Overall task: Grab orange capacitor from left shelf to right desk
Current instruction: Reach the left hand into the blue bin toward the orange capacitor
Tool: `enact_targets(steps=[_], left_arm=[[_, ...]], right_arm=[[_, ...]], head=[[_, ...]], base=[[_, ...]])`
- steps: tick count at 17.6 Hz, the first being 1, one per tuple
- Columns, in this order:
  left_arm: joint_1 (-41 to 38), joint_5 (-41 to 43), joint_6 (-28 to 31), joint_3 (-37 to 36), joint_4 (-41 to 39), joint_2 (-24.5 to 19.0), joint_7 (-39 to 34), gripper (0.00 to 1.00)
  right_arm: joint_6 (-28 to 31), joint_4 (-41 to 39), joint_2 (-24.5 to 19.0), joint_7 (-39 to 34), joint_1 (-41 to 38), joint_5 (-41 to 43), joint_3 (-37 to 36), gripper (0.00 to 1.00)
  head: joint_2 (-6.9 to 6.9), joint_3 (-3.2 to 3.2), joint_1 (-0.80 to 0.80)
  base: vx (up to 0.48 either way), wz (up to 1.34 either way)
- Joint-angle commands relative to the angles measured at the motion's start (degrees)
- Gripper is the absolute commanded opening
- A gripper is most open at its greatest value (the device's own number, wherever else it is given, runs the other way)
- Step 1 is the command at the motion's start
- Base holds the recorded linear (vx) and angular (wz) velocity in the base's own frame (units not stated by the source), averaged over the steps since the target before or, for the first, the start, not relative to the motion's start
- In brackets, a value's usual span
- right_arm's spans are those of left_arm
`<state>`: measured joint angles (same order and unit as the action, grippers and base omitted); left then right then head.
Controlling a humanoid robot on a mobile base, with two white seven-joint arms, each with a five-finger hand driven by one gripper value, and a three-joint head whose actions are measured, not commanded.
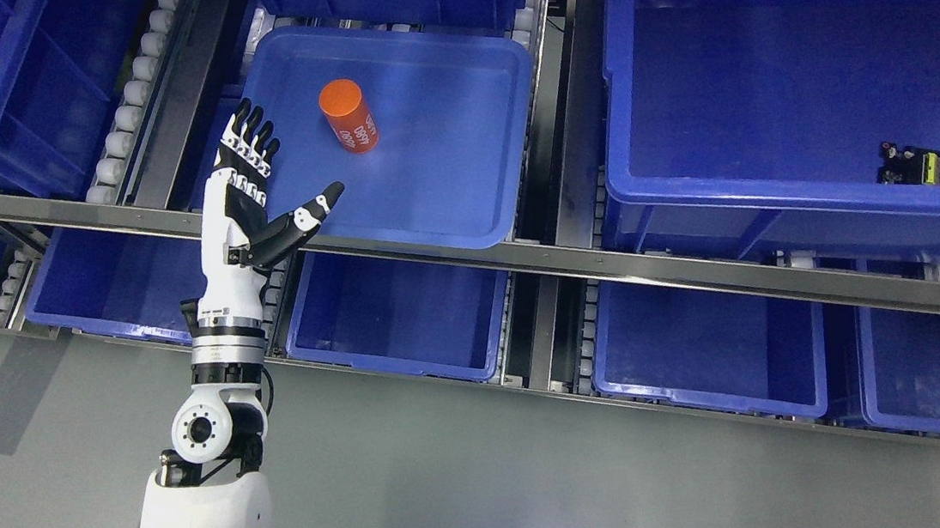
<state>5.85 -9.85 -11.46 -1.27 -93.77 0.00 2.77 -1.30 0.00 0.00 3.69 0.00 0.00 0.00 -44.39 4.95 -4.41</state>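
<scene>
The left hand (256, 194) is reaching up over the front left corner of a shallow blue bin (464, 204) on the shelf, with its four fingers (253, 138) stretched out straight and the thumb (306, 218) sticking out wide to the side, so it is fully spread and holding nothing. The orange capacitor (349, 116) is standing in that same bin, towards the back left, upright with its round end facing up towards the camera and white print running along its side; it is sitting alone on the bin floor, near the hand but clearly apart from it, off to the upper right of the fingertips. The right arm is not showing anywhere. Other blue bins are sitting around it, and the big one to the right is holding a small circuit board (935, 166) near its front corner. From where I am standing, the reaching step looks only partly done, and doing it well probably means moving the palm further in and to the right until the fingers and thumb are sitting on either side of the cylinder's body, across its width rather than along it. Since a round part standing on end is likely to tip over, I would be closing slowly and evenly, keeping the wrist clear of the bin's front rim.
</scene>
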Motion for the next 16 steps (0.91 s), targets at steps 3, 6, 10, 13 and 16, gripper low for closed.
enact_targets(steps=[3,6,10,13,16], left_arm=[[-0.67,0.10,0.83,1.18,0.08,-1.00,-0.04,1.00],[1.78,0.18,1.71,2.14,2.27,-1.00,0.74,1.00],[8.63,0.80,1.62,2.85,11.57,-3.07,8.55,1.00],[13.99,0.98,1.53,3.11,18.51,-4.56,8.92,1.00],[17.69,3.26,1.44,3.46,23.89,-5.80,9.27,1.00]], right_arm=[[-0.02,-1.00,1.00,0.00,-1.32,-0.35,-0.62,1.00],[-0.02,-1.00,1.00,0.00,-1.32,-0.35,-0.62,1.00],[-0.02,-1.00,1.00,0.00,-1.23,-0.35,-0.62,1.00],[-0.02,-1.00,1.00,0.00,-1.23,-0.35,-0.62,1.00],[-0.02,-1.00,1.00,0.00,-1.23,-0.35,-0.62,1.00]], head=[[0.00,0.00,0.00],[0.00,0.00,0.00],[0.00,0.00,0.00],[0.00,0.00,0.00],[0.00,0.00,0.00]], base=[[0.033,0.00],[0.010,0.00],[0.000,0.00],[0.000,0.00],[0.000,0.00]])
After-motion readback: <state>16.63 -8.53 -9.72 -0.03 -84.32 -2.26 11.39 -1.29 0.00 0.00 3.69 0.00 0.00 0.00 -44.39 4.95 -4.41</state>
